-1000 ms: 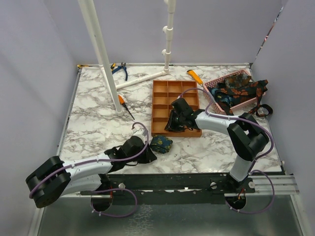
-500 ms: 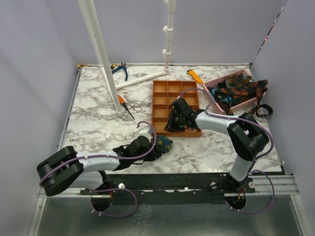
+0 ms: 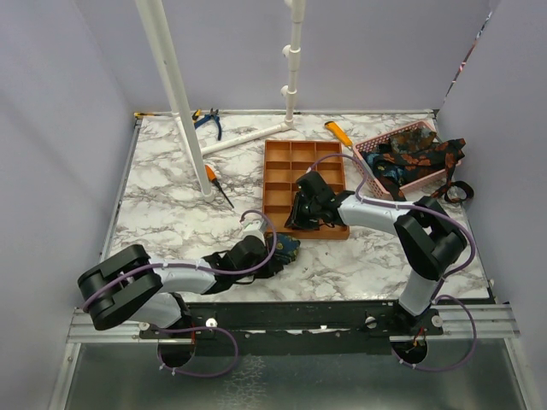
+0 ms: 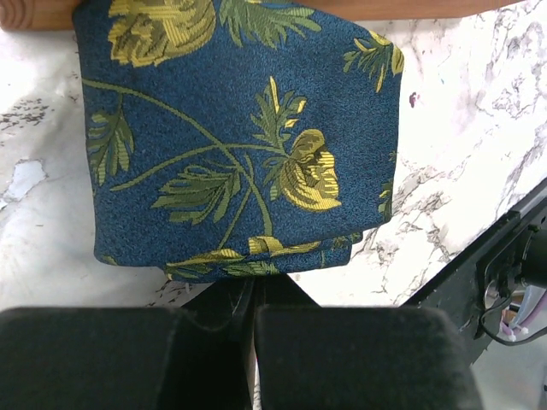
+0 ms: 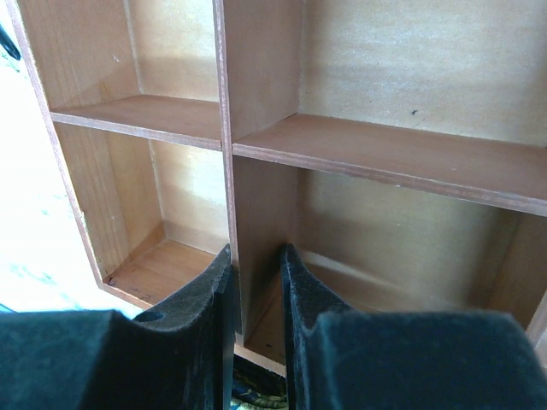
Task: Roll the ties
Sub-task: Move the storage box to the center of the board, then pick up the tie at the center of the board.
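Woven cloth tie (image 4: 231,128), matt wooden tray (image 5: 256,85)

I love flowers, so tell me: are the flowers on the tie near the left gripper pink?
No, the tie is dark blue with yellow-gold flowers and green leaves.

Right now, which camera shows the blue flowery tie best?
The left wrist view: the tie fills it, yellow flowers sharp. The top view shows only a small bundle, partly hidden by the left gripper. The right wrist view shows mainly the tray, no clear tie.
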`<move>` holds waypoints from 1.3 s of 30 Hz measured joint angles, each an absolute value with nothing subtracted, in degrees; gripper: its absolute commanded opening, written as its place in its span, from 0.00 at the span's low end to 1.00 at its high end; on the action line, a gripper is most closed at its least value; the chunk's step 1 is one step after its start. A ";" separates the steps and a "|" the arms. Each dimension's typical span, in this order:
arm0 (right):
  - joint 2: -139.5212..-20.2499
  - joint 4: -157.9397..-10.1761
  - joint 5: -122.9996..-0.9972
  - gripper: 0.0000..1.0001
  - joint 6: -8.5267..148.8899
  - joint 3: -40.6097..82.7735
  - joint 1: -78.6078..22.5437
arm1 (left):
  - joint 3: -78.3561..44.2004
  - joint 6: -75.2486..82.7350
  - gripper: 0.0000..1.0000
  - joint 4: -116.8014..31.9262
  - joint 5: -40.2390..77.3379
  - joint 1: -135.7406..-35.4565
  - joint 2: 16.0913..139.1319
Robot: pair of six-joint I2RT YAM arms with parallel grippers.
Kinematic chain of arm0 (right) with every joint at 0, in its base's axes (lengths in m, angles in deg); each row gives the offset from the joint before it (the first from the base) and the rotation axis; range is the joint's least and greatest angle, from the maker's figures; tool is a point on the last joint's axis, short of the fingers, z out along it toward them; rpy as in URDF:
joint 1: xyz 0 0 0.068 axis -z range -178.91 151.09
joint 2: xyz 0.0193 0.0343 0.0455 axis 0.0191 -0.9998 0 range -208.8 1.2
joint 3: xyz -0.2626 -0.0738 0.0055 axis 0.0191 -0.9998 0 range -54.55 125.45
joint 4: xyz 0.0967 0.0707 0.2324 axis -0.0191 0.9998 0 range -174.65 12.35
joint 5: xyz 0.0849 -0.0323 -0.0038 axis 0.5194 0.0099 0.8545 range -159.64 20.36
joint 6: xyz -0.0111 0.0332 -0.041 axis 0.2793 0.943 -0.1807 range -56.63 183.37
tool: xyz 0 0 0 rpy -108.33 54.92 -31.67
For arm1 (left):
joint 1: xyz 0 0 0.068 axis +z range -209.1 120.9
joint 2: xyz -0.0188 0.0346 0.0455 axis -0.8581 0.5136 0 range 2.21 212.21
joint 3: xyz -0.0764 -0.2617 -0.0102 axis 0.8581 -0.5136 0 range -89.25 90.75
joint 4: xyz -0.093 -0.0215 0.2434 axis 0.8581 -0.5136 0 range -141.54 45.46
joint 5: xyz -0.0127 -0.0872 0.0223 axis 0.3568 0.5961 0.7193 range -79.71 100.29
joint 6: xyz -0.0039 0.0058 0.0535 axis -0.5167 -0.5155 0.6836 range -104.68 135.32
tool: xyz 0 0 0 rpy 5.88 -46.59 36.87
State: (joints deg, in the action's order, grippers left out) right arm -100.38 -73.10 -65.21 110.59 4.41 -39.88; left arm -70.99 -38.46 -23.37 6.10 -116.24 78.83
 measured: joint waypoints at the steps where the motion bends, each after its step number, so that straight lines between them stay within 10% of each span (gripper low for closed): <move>1: -100.38 -73.15 -65.21 0.22 110.70 4.38 -39.90 | -70.94 -38.52 0.00 -23.02 6.02 -116.24 79.11; 18: -99.75 -74.98 -65.93 0.23 112.45 2.88 -41.27 | -69.72 -40.40 0.00 -17.80 4.22 -116.51 83.79; 39: -94.75 -60.45 -73.48 0.79 107.70 7.23 -42.72 | -73.56 -34.74 0.00 -29.21 12.88 -116.51 65.97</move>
State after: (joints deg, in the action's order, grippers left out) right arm -94.75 -60.45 -73.48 107.70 7.23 -42.72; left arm -73.56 -34.74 -29.21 12.88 -116.51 65.97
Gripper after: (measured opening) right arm 0.747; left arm 0.003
